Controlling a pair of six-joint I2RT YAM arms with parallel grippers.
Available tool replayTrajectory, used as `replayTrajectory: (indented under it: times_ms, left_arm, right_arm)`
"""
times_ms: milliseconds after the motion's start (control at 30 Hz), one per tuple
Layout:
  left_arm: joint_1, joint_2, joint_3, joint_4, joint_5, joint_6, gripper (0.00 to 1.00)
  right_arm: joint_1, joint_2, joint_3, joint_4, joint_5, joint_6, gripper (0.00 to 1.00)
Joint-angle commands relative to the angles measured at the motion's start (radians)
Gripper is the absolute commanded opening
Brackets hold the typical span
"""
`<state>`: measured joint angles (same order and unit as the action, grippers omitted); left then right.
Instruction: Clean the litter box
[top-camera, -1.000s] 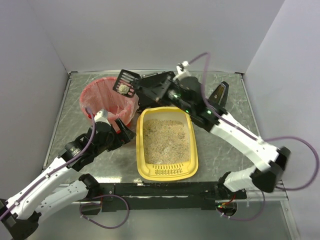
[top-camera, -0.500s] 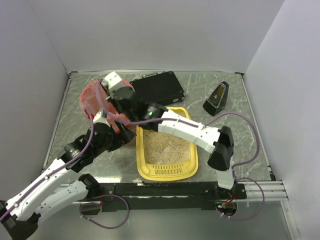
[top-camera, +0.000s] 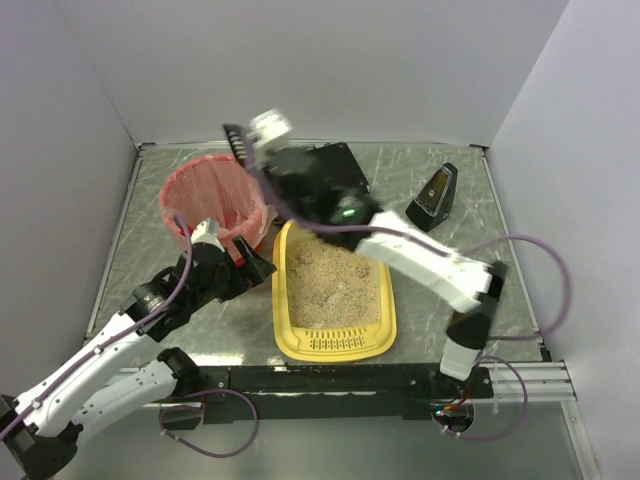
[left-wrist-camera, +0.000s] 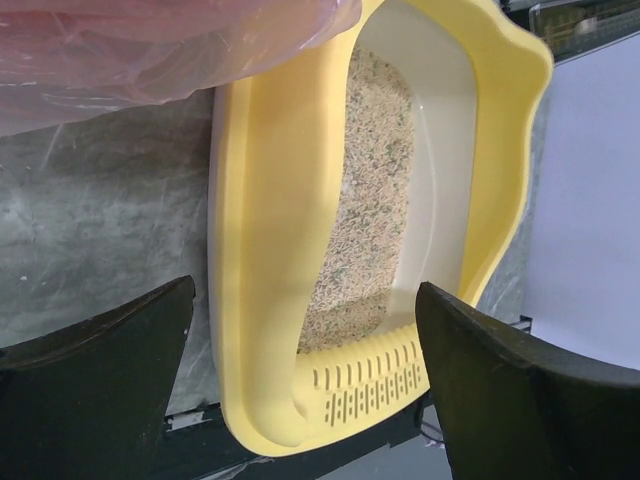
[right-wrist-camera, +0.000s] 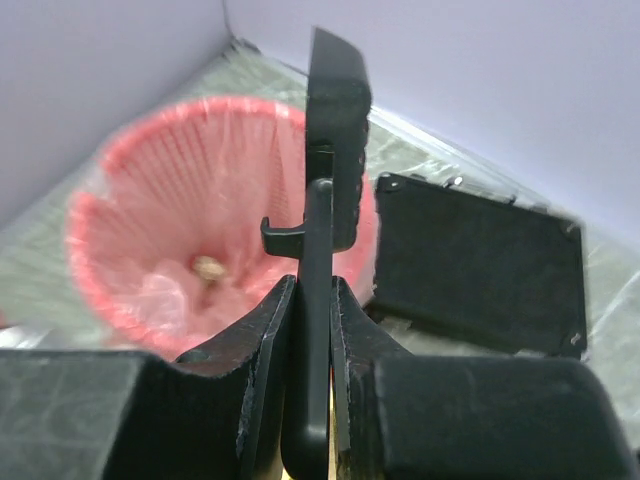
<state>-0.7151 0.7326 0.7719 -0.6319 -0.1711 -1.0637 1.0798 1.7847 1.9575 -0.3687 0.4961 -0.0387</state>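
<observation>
Moved: the right arm had swung back from over the bin, carrying the scoop (top-camera: 238, 140) beyond the litter box's (top-camera: 281, 292) far left corner.
Right gripper (right-wrist-camera: 312, 290): jaws pinched tight on the scoop's handle, blade edge-on.
Left gripper (left-wrist-camera: 305, 290): jaws spread wide, holding nothing, just left of the litter box.
Litter box: mid-table, slotted strip nearest, sandy litter inside; the right arm crossed its far end.
Bin (top-camera: 180, 182): pink-lined, just beside the far left corner, a pale clump (right-wrist-camera: 207, 267) inside.
Black case (right-wrist-camera: 480, 260): behind the litter box, partly hidden by the arm.
</observation>
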Motion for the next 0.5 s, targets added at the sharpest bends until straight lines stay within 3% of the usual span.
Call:
replayTrajectory:
  times_ms: [0, 33, 100, 233, 400, 467]
  left_arm:
    - [-0.004, 0.053, 0.006, 0.070, 0.041, 0.024, 0.97]
    - [-0.004, 0.062, 0.000, 0.093, 0.051, 0.045, 0.97]
    - [-0.004, 0.083, -0.016, 0.162, 0.077, 0.056, 0.97]
    - [-0.003, 0.152, 0.006, 0.207, 0.073, 0.073, 0.97]
    - [-0.001, 0.260, 0.053, 0.216, 0.067, 0.082, 0.97]
    - [-0.003, 0.266, 0.041, 0.242, 0.071, 0.084, 0.97]
  right_arm:
    - [-0.135, -0.328, -0.065, -0.211, -0.161, 0.374, 0.00]
    - [-0.214, -0.378, -0.118, -0.286, -0.219, 0.505, 0.00]
    - [-0.280, -0.524, -0.262, -0.361, -0.402, 0.584, 0.00]
    - [-0.327, -0.750, -0.455, -0.567, -0.410, 0.701, 0.00]
    - [-0.461, -0.797, -0.551, -0.754, -0.687, 0.859, 0.00]
    - [-0.486, -0.762, -0.621, -0.771, -0.720, 0.910, 0.00]
